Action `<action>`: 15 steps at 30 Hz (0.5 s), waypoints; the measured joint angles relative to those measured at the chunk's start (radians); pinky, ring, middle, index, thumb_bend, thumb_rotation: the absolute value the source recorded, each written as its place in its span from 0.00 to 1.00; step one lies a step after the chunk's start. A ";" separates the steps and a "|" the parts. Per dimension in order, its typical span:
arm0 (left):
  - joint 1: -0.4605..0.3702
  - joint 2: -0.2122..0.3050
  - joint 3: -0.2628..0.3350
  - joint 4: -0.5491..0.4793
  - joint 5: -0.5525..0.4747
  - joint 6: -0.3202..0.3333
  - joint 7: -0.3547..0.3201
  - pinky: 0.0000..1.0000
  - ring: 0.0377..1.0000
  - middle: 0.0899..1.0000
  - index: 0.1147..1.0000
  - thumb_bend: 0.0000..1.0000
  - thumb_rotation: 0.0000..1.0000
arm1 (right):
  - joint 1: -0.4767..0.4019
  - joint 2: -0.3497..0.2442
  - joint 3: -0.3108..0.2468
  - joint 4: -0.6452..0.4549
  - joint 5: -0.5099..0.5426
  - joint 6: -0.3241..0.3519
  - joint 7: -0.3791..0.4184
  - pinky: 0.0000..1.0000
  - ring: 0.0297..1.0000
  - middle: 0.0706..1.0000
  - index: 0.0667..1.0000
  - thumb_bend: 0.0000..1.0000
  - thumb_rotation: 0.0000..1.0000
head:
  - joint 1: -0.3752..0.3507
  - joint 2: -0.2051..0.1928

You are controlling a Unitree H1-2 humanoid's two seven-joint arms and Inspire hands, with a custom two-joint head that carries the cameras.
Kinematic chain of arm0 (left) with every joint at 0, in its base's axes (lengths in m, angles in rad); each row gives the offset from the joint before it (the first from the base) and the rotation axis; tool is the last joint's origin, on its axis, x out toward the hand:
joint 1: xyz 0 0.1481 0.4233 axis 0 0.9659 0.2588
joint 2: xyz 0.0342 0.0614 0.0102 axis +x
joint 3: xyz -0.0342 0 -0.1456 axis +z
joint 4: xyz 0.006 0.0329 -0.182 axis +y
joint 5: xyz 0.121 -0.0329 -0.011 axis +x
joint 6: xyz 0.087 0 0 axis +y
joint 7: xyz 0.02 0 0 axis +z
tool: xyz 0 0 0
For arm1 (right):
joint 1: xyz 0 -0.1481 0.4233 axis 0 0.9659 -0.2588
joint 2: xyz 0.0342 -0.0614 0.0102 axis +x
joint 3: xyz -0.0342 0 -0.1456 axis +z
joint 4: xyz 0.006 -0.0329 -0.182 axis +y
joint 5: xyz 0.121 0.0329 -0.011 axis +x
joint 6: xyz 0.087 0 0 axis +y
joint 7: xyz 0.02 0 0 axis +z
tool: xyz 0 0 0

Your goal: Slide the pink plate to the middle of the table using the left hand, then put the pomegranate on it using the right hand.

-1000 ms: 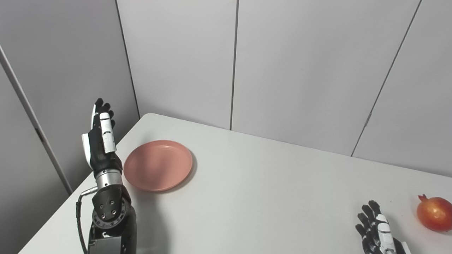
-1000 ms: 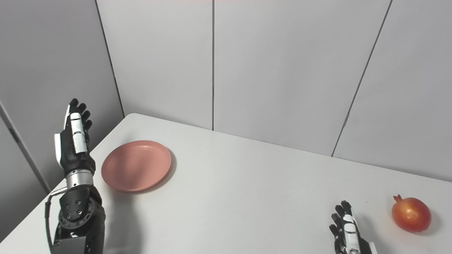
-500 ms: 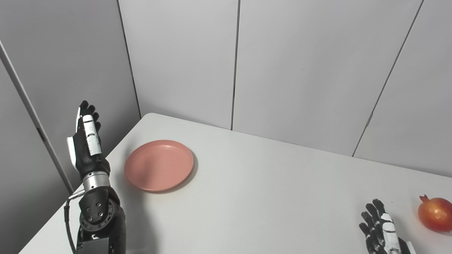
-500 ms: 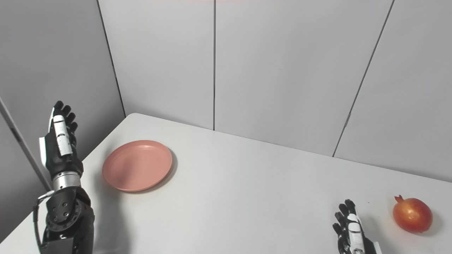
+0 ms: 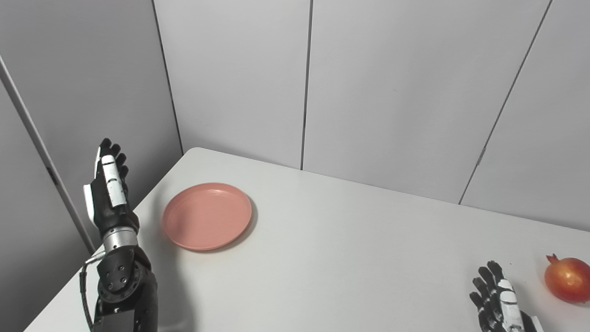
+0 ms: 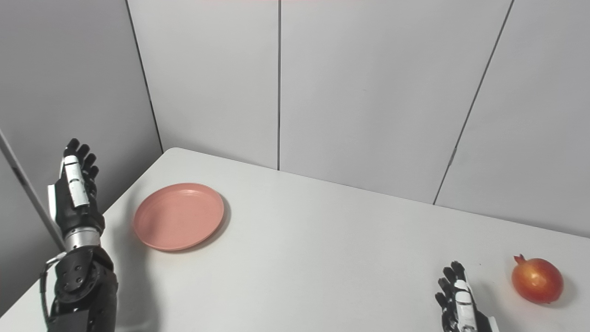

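Note:
A round pink plate (image 5: 207, 216) lies flat on the white table (image 5: 332, 258) near its far left corner. My left hand (image 5: 107, 186) is raised upright beyond the table's left edge, to the left of the plate and apart from it, open and holding nothing. A red pomegranate (image 5: 567, 278) rests on the table at the far right. My right hand (image 5: 498, 299) sits low near the front edge, left of the pomegranate with a gap between them. It is open and partly cut off by the picture's bottom edge.
Grey wall panels (image 5: 368, 92) stand close behind the table. The table's left edge (image 5: 92, 272) runs diagonally just beside my left forearm (image 5: 122, 286).
My left hand has moved left, away from the plate and out past the table's left edge. The plate, the pomegranate and my right hand have stayed put.

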 measured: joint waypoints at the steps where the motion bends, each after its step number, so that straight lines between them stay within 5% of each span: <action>1: 0.002 0.002 0.001 0.008 -0.003 0.000 -0.002 0.95 0.93 0.93 0.89 0.42 1.00 | 0.000 -0.001 0.000 0.000 0.001 0.000 0.001 1.00 1.00 0.99 1.00 0.14 1.00 | 0.002 0.000; 15: 0.019 0.025 -0.012 0.068 -0.093 -0.002 -0.075 0.97 0.95 0.94 0.92 0.39 1.00 | -0.001 -0.006 -0.001 0.000 0.006 0.006 0.001 1.00 1.00 0.99 1.00 0.14 1.00 | 0.008 0.002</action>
